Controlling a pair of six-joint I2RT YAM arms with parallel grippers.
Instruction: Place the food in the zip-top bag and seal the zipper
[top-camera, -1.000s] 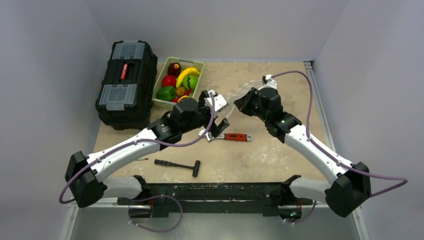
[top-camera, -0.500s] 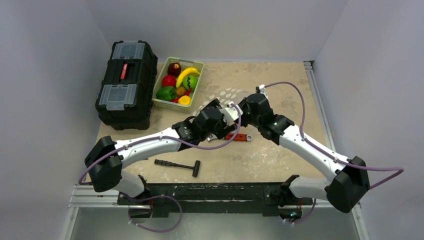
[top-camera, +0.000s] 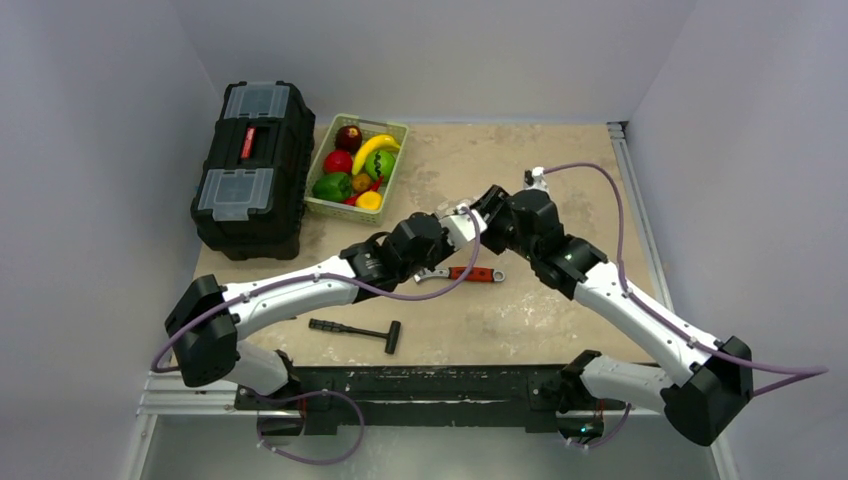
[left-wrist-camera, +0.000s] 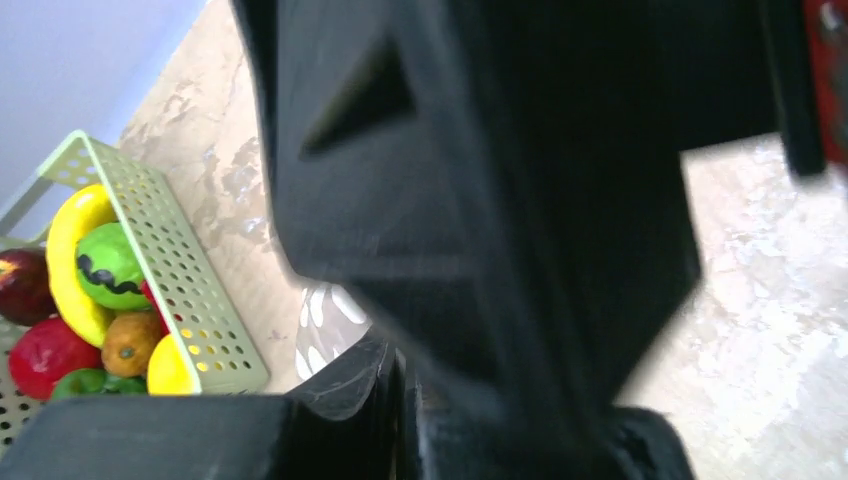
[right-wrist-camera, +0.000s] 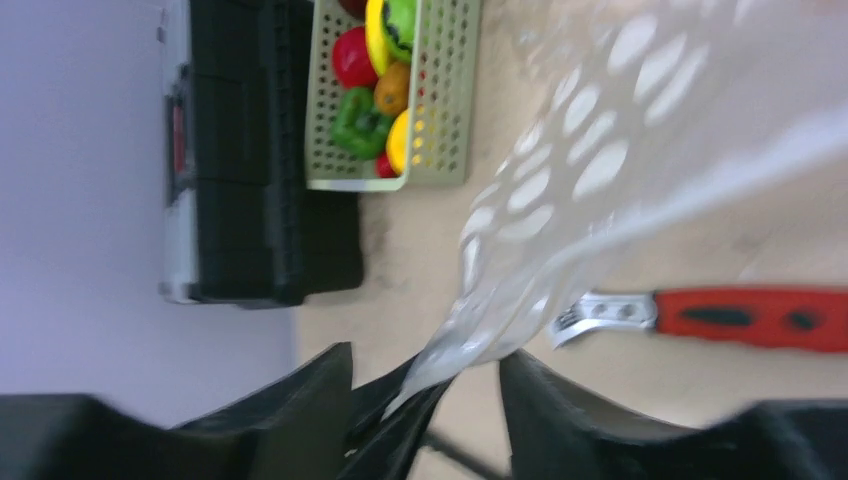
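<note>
With left hand (top-camera: 466, 216), pinching a corner of the zip-top bag (right-wrist-camera: 560, 190), fingers together. With right hand (right-wrist-camera: 425, 365), straddling the same clear, white-dotted film, fingers apart. Held up between both hands over the counter (top-camera: 470, 150), above a red-handled wrench (top-camera: 472, 273). Well off to the left, lying in a pale green basket (top-camera: 380, 121) beside a black toolbox (top-camera: 250, 165): the food (top-camera: 352, 170).

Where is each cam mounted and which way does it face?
Top external: above and behind the robot, looking down on the table; left arm, right arm show.
Left wrist: on left arm, facing the basket; black robot housing blocks most.
Right wrist: on right arm, facing zip-top bag, wrench, toolbox; own fingers at bottom.
Shared: all three see the basket.
</note>
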